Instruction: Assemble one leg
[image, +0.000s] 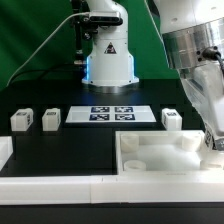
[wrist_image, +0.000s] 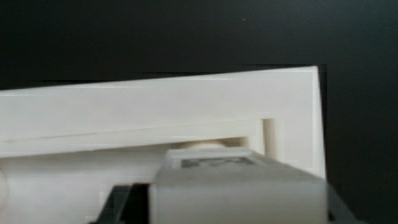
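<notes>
My gripper has come down at the exterior view's right, over the near right corner of the large white tray-like piece. In the wrist view a white block-shaped leg fills the gap between my dark fingers. Part of its black-and-white marker shows on its far end. The jaws are shut on it. The tray piece lies right under the held leg. Three more legs stand on the black table: two at the left and one just behind the tray piece.
The marker board lies flat in the middle of the table in front of the robot base. A long white wall runs along the front edge at the exterior view's left.
</notes>
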